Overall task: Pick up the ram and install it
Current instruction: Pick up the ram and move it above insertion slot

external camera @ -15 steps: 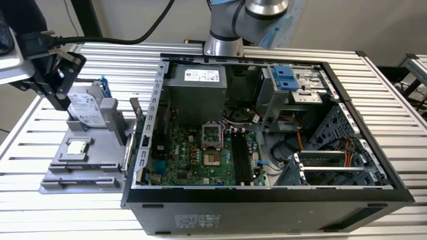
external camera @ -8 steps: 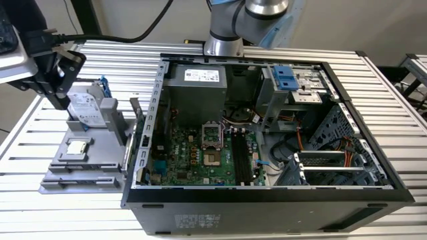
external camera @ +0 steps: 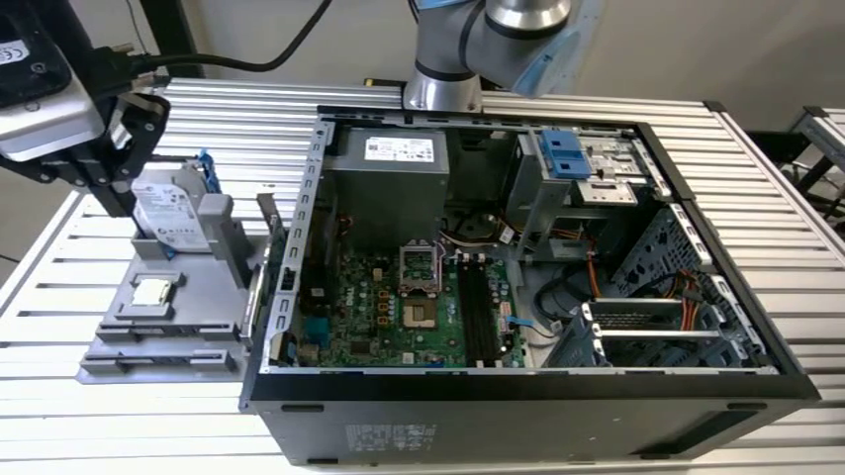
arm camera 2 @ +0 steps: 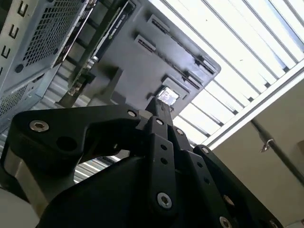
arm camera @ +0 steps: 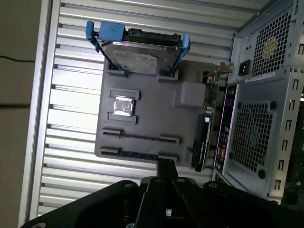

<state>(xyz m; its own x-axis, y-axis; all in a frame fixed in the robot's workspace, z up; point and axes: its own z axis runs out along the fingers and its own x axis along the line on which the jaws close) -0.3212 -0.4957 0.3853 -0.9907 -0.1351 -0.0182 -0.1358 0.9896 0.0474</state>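
Gripper (arm camera: 166, 165) narrow, fingers together, hovers at gray holder's (arm camera: 152, 114) edge. Ram (arm camera: 140, 137) sits edge-up in a holder slot, near the gripper. Bare table (arm camera: 71, 109) flanks one side of the holder, computer case (arm camera: 256, 118) crowds the other.

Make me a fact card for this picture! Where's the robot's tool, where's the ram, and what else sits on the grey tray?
tool: hanging over the grey tray's edge, by its long slots
ram: probably the thin dark strip on edge in one long slot; too thin to be sure
grey tray: beside the computer case
hard drive: in a blue frame, at one end of the tray
small silver chip: in a square seat on the tray
computer case: open
motherboard slots: black, look empty
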